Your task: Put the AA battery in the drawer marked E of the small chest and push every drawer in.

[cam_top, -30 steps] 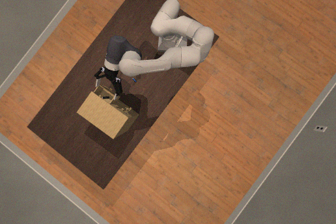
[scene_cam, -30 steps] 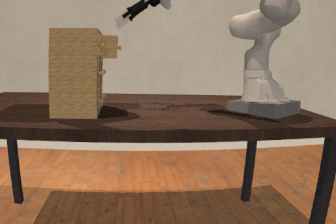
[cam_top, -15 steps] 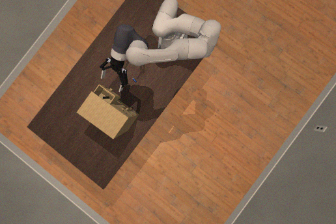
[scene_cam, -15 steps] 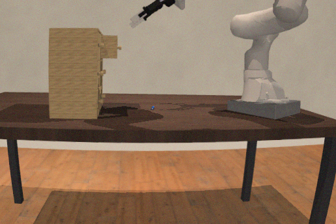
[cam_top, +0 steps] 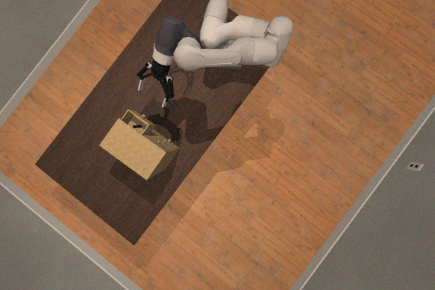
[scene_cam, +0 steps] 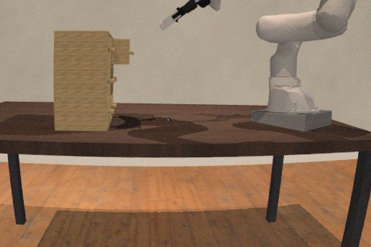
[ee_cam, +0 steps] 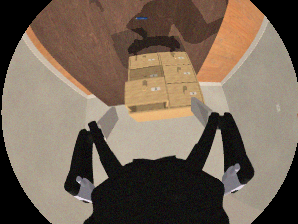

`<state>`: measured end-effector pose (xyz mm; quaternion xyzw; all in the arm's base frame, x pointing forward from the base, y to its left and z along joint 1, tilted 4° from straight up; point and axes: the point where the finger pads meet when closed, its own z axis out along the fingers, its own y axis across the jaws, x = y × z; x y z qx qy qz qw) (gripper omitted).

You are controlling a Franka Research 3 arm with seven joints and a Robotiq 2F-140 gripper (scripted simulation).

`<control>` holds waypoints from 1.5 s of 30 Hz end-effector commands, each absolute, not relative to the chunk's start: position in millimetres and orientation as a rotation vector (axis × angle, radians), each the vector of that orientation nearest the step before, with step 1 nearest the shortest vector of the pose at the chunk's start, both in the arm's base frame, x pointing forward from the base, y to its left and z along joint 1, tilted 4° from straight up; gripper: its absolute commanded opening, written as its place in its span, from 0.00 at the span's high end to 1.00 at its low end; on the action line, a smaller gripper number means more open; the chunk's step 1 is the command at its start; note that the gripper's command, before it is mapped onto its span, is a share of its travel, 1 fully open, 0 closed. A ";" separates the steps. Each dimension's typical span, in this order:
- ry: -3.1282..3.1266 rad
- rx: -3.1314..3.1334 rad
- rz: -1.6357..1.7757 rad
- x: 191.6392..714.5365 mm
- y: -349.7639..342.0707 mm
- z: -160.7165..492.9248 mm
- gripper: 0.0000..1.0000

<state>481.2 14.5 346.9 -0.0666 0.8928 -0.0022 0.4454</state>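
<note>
The small wooden chest [cam_top: 134, 153] [scene_cam: 80, 80] stands on the dark table [cam_top: 105, 203] [scene_cam: 223, 144]. Its top drawer [cam_top: 139, 120] [scene_cam: 121, 52] is pulled partway out; the others look pushed in. A short dark stick, apparently the AA battery [cam_top: 136, 126], lies inside the open drawer. I cannot read the drawer letters. My gripper [cam_top: 153, 94] [scene_cam: 166, 24] [ee_cam: 153, 108] is open and empty. It hangs high in the air, above and in front of the chest, clear of the open drawer.
A small blue thing [cam_top: 174, 104] [scene_cam: 168, 119] [ee_cam: 141, 19] lies on the table in front of the chest, between it and the robot base [scene_cam: 291, 117]. A table edge is fairly near the chest.
</note>
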 end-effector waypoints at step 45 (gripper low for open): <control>2.738 -0.174 -0.051 456.0 13.6 367.6 0.00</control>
